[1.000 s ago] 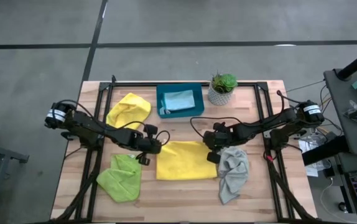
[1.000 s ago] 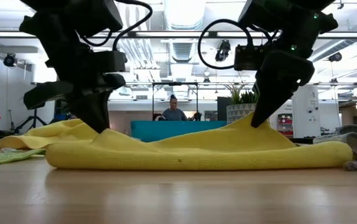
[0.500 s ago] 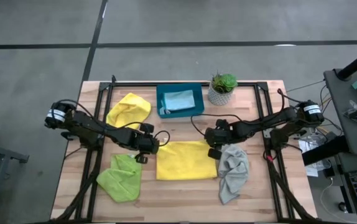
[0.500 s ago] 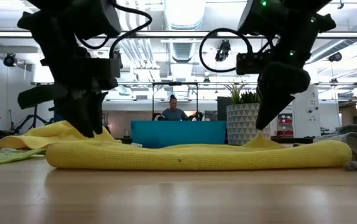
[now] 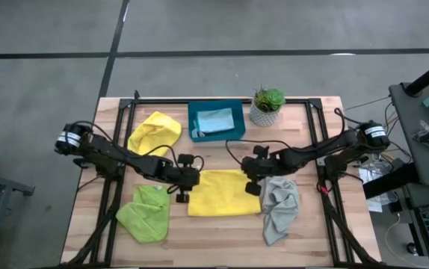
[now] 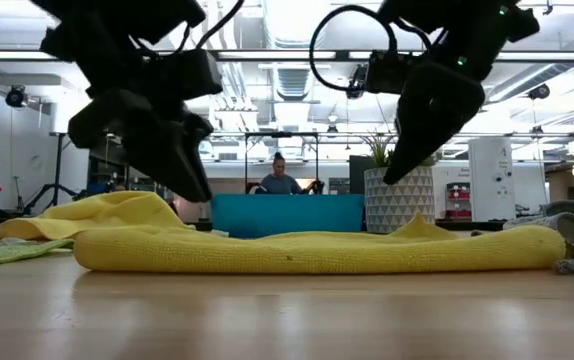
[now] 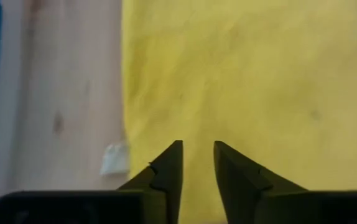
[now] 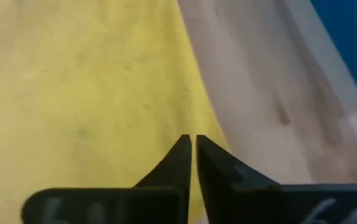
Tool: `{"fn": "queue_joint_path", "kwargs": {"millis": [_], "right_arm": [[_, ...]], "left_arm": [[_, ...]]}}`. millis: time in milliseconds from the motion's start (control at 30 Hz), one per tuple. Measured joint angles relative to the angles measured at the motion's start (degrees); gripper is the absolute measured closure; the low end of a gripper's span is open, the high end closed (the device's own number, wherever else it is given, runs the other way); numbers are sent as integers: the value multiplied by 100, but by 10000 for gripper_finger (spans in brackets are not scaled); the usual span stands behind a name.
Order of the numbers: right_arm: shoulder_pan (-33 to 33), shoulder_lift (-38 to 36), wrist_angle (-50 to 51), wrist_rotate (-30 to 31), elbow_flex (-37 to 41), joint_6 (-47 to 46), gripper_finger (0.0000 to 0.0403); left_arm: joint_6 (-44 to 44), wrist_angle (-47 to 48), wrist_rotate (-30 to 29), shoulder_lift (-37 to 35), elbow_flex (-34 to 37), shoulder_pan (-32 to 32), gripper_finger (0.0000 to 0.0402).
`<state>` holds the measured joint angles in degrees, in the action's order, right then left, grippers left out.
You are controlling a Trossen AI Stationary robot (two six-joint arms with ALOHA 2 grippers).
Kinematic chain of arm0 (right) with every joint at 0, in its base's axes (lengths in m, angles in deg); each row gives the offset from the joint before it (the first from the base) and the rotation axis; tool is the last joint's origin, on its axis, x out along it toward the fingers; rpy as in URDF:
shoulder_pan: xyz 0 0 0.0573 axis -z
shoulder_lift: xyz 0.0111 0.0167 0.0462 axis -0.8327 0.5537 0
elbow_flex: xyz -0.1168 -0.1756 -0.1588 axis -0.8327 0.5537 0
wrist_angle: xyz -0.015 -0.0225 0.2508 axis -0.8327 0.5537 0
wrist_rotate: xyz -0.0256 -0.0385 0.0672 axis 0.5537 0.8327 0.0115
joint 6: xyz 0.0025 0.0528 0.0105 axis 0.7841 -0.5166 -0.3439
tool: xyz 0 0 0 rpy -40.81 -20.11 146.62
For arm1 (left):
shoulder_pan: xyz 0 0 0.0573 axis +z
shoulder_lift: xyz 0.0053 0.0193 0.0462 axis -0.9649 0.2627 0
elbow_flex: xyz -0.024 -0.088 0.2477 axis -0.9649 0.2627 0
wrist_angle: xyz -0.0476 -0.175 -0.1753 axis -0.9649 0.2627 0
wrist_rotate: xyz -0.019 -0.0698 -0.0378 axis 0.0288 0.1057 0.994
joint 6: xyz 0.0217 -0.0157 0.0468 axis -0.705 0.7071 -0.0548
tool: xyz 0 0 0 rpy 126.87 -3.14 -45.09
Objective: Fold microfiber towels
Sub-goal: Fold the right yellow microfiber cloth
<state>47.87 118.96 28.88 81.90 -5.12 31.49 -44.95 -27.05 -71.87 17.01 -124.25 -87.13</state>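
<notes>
A folded yellow towel [image 5: 222, 193] lies mostly flat at the table's middle, also seen in the low view [image 6: 317, 250]. My left gripper [image 5: 188, 183] hovers over the towel's left edge [image 7: 247, 74], its fingertips [image 7: 197, 152] a narrow gap apart with nothing between them. My right gripper [image 5: 250, 179] hangs over the towel's far right corner [image 8: 85, 81], shut [image 8: 193, 144] and empty. In the low view both grippers, left [image 6: 199, 190] and right [image 6: 392, 175], are clear above the cloth. A second yellow towel [image 5: 155, 131], a lime green one [image 5: 146, 213] and a grey one [image 5: 280, 208] lie crumpled on the table.
A teal tray [image 5: 216, 119] at the far middle holds a light blue cloth. A potted plant [image 5: 267, 107] stands to its right. The grey towel lies close under my right arm. A person sits in the room beyond the table [image 6: 280, 180].
Both grippers have let go of the yellow towel's far edge and risen clear of it. The two raised points of cloth have dropped, and the towel now lies mostly flat. My left gripper has moved a little toward the table's right and tipped.
</notes>
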Motion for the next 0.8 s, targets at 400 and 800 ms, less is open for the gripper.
{"fn": "queue_joint_path", "kwargs": {"millis": [400, 800], "right_arm": [[29, 698, -693, 657, 573, -456, 394], [293, 825, -614, 928, 559, -141, 394]], "left_arm": [[889, -464, -55, 566, 408, -4, 396], [1029, 282, -204, 242, 466, 153, 396]]}}
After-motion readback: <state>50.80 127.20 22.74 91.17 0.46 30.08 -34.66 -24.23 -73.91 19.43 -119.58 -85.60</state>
